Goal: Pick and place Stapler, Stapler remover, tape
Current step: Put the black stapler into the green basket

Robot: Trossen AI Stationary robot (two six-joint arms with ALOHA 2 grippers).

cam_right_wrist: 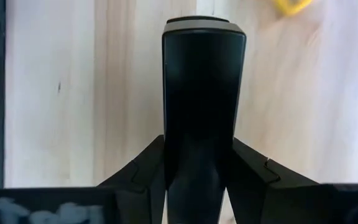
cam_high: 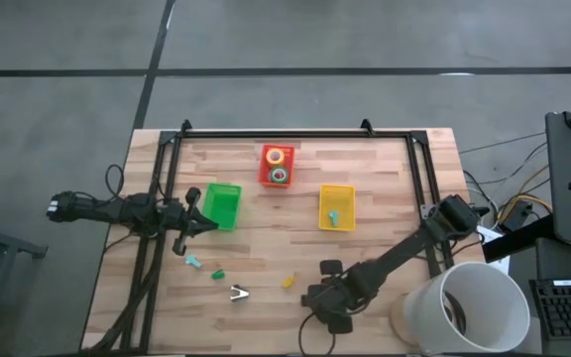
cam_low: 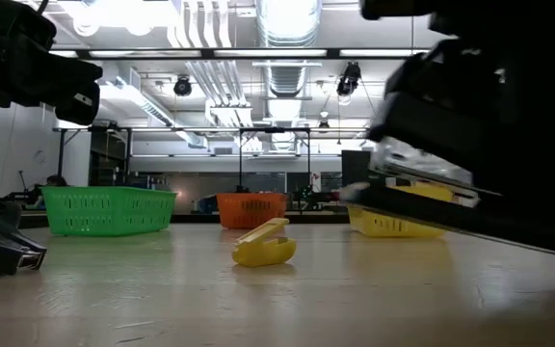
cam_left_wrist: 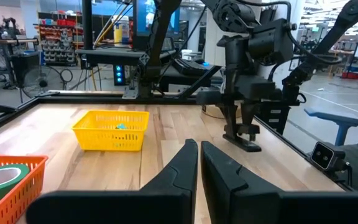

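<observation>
Gripping one stapler [cam_right_wrist: 202, 93], right hand [cam_high: 323, 297]; left hand [cam_high: 188, 223] closed, empty; three baskets [cam_high: 224, 203].

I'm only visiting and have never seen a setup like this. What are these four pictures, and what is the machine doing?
Two robot arms work at a wooden table. One camera looks straight down, one sits at tabletop height, and one rides on each wrist. On the table stand a green basket, a red basket holding tape rolls, and a yellow basket; a yellow stapler remover and other small pieces lie loose. The right gripper is closed around the black stapler. The left gripper waits shut beside the green basket.
</observation>
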